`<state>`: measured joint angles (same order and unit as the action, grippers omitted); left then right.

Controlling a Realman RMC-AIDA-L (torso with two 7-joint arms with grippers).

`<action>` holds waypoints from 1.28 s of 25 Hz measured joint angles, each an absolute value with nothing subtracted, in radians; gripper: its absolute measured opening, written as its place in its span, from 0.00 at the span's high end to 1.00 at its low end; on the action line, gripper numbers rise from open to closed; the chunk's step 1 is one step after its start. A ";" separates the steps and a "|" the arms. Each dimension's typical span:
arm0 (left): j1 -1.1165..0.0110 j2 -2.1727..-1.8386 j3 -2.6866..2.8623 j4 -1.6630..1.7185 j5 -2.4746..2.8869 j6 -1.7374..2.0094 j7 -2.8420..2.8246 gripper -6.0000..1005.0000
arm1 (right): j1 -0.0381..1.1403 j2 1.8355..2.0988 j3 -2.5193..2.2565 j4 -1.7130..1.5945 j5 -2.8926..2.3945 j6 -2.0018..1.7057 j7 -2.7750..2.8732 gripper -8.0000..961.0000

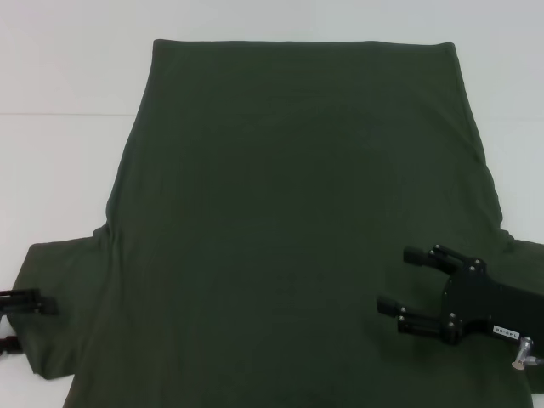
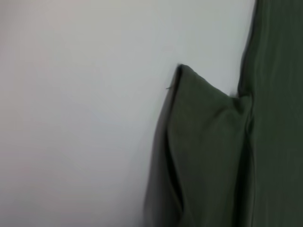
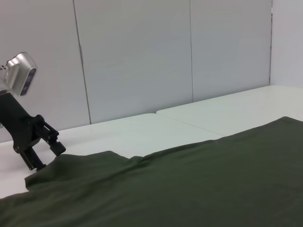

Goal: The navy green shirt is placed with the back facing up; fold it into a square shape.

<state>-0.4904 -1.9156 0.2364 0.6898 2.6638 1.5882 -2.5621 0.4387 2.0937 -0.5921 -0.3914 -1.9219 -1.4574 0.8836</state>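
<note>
Nearest us, the right gripper (image 1: 393,279) hovered over the navy green shirt (image 1: 289,221) near its right sleeve, fingers spread and holding nothing. We saw the shirt lying flat on the white table (image 1: 59,170), plain back up, hem at the far edge and both sleeves out to the sides. At the left sleeve (image 1: 59,306) the left gripper (image 1: 34,323) sat at the outer edge with its fingers apart; whether they touched the cloth, we could not tell. We judged the folding had not begun: no sleeve was turned in and no body fold made, so every fold was left.
</note>
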 joint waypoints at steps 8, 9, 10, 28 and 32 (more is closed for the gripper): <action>-0.511 -1.919 0.251 0.685 2.668 1.575 -2.553 0.21 | 0.438 2.094 -0.592 -0.390 -1.922 -1.462 0.884 0.04; -0.511 -1.921 0.263 0.689 2.668 1.570 -2.547 0.22 | 0.437 2.094 -0.592 -0.390 -1.922 -1.463 0.884 0.04; -0.511 -1.925 0.281 0.693 2.668 1.563 -2.541 0.22 | 0.437 2.094 -0.592 -0.390 -1.922 -1.465 0.884 0.04; -0.513 -1.929 0.329 0.701 2.669 1.531 -2.565 0.71 | 0.431 2.092 -0.583 -0.396 -1.922 -1.489 0.893 0.04; -0.511 -1.931 0.333 0.700 2.670 1.526 -2.562 0.89 | 0.431 2.093 -0.583 -0.396 -1.922 -1.489 0.889 0.04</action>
<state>-0.5108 -1.9312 0.3331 0.7000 2.6695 1.5257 -2.5617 0.4310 2.0932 -0.5827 -0.3958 -1.9219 -1.4894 0.8891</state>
